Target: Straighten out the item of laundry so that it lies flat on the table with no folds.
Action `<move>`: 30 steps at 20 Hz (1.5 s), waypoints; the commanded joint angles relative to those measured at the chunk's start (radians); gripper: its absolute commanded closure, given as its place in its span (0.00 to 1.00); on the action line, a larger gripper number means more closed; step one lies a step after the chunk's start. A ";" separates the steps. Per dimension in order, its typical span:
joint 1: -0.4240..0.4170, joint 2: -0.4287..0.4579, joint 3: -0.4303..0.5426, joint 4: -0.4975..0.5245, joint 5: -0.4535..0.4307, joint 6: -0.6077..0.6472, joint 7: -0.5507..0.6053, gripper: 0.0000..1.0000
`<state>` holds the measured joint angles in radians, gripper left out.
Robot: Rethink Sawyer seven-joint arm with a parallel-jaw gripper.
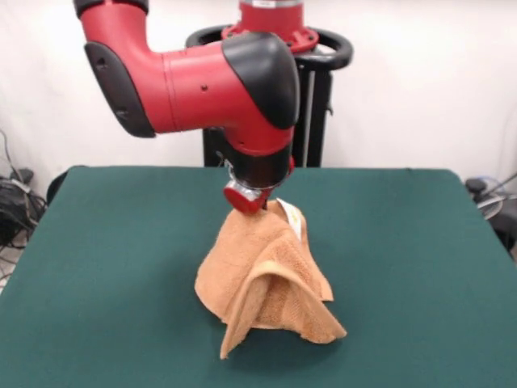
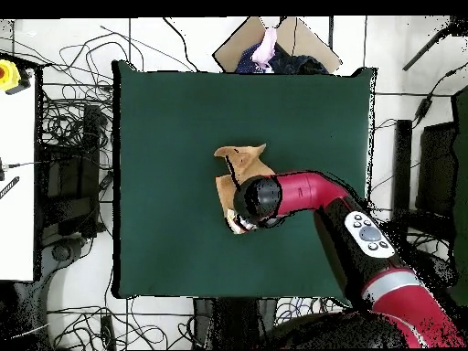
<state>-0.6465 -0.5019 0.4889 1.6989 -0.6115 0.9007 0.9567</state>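
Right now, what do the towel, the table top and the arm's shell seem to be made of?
The towel: soft terry cloth, it seems, orange-tan with a fuzzy matte pile; it drapes in limp folds where it is lifted.
The table: top looks like dark green felt or a similar fabric, matte with no glare.
The arm: glossy red and black shell, probably moulded plastic, though painted metal cannot be ruled out; it shows soft highlights.

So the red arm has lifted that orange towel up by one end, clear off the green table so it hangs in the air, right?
Not quite. The arm does hold the towel up by its top, at the gripper, but the towel is not clear of the table: the front view shows its lower folds and corners resting on the green top, draped in a tent shape.
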 commanded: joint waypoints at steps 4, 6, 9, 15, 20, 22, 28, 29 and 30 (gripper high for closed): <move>-0.023 -0.012 -0.009 -0.060 -0.087 0.030 -0.104 1.00; -0.021 -0.008 -0.010 -0.062 -0.096 0.007 -0.089 1.00; -0.017 -0.003 -0.004 -0.056 -0.120 -0.055 -0.062 1.00; -0.002 0.010 -0.003 -0.063 -0.201 -0.228 0.030 1.00; 0.015 -0.004 -0.010 -0.051 -0.200 -0.252 0.080 1.00; 0.020 -0.007 -0.013 -0.047 -0.197 -0.257 0.085 1.00; 0.022 -0.016 -0.018 -0.036 -0.188 -0.254 0.087 1.00; 0.021 -0.016 -0.017 -0.037 -0.187 -0.253 0.086 1.00; 0.021 -0.015 -0.017 -0.038 -0.187 -0.254 0.086 1.00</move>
<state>-0.6600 -0.5158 0.4857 1.6999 -0.7727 0.7096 0.9567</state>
